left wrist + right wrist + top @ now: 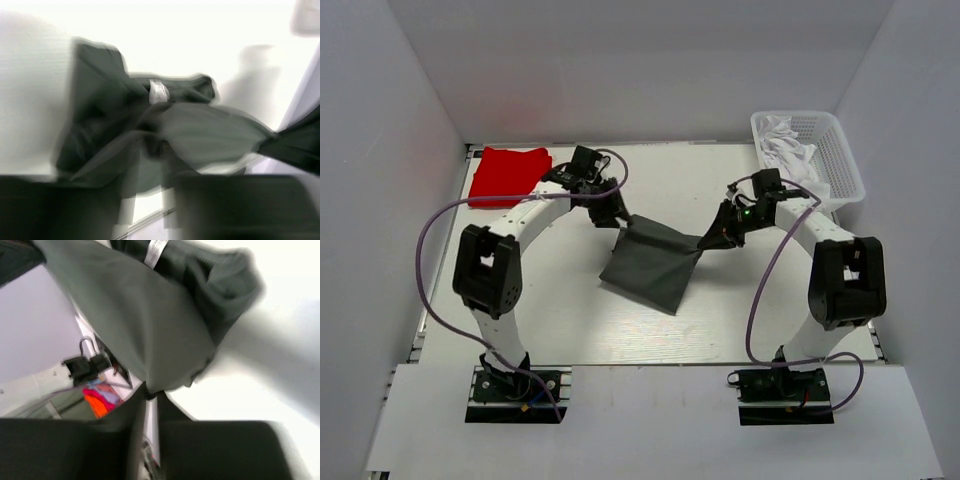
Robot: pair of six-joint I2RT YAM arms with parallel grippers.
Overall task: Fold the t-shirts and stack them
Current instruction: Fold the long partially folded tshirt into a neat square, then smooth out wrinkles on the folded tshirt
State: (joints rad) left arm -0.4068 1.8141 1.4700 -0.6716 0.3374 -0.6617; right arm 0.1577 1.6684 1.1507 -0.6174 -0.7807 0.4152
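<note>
Grey t-shirt (pixel 655 262) hangs mid-table in the top view, stretched between the left gripper (pixel 618 218) and right gripper (pixel 710 240), the right still pinching its upper corner, the left opening to let go, with a folded red t-shirt (pixel 508 175) far left and a white basket (pixel 842 160) far right. Left wrist view, blurred, shows cloth bunched at the fingers (pixel 60 210); right wrist view shows it pinched between 2 fingers (pixel 225 450).

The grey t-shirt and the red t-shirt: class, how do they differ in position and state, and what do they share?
The grey t-shirt is dark; the red t-shirt is bright. The grey one hangs mid-table, its top edge gripped only by the right arm's jaws as the left jaws open; the red one lies untouched at the table's far-left corner. The grey one spreads wider than the compact red one. Both are plain-coloured t-shirts.
</note>
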